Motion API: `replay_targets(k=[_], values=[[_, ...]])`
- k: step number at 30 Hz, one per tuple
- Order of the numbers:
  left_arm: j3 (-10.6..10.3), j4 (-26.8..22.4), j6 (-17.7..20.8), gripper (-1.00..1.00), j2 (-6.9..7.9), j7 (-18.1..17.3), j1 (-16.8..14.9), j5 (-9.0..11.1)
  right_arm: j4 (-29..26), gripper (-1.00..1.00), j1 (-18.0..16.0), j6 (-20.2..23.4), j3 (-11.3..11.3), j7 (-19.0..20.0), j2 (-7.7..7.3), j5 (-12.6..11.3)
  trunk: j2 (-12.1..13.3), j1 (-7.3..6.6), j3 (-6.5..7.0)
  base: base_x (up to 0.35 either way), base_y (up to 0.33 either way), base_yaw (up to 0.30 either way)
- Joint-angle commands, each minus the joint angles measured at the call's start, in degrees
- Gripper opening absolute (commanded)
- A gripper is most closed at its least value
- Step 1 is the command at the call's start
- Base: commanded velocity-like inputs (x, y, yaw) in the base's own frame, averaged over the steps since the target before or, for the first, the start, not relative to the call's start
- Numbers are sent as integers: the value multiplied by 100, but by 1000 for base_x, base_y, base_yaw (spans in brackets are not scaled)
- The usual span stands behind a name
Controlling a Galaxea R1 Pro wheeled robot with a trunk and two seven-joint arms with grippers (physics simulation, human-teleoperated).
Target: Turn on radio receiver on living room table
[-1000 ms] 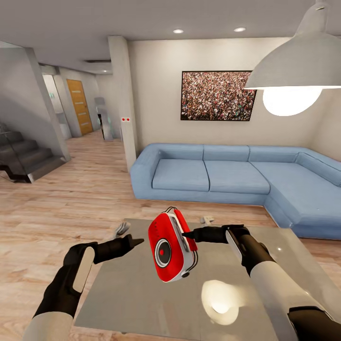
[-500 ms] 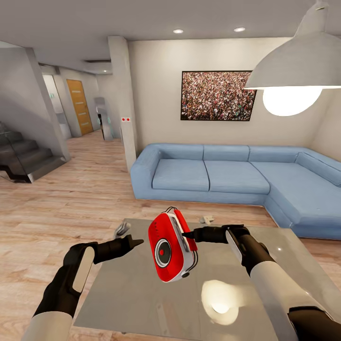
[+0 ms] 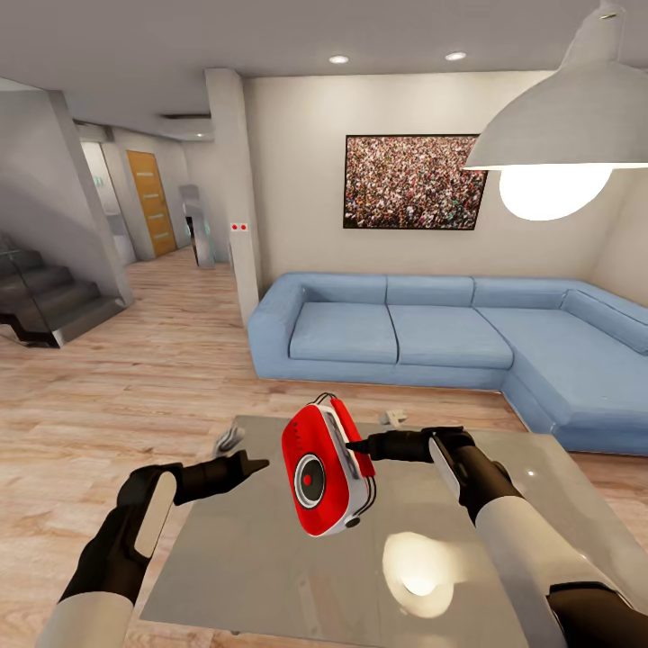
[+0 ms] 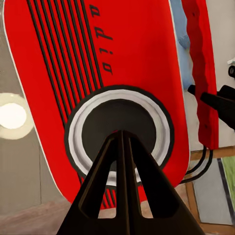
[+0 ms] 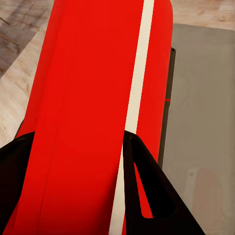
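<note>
I am holding my right end effector (image 3: 358, 444) clamped across the radio receiver (image 3: 326, 469), lifted tilted above the coffee table (image 3: 270, 576) in the living room. My left end effector (image 3: 256, 464), fingers pressed together, is pointing at the round dial (image 4: 119, 135); I judge a straight, gentle push at its centre best.

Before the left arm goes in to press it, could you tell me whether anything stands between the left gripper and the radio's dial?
Nothing visible does. The left gripper, fingers closed together, points at the dial on the radio receiver, with open air between. The right gripper grips the radio's side, off that path.
</note>
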Motion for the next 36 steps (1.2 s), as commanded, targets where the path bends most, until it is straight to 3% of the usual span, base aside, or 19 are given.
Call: replay_targets(k=[1, 31, 36], values=[[-1, 7, 0, -100, 0, 0, 0, 5, -4, -100, -1, 16, -6, 4, -1, -49, -1, 0, 1, 0, 0, 0], [-10, 108, 17, -100, -35, 3, -66, 1, -5, -100, -3, 21, -6, -4, 0, -49, -1, 0, 1, 0, 0, 0], [-10, 327, 9, -100, -59, 1, -186, -265, -10, -100, -2, 25, -6, -3, -2, -49, -1, 0, 1, 0, 0, 0]])
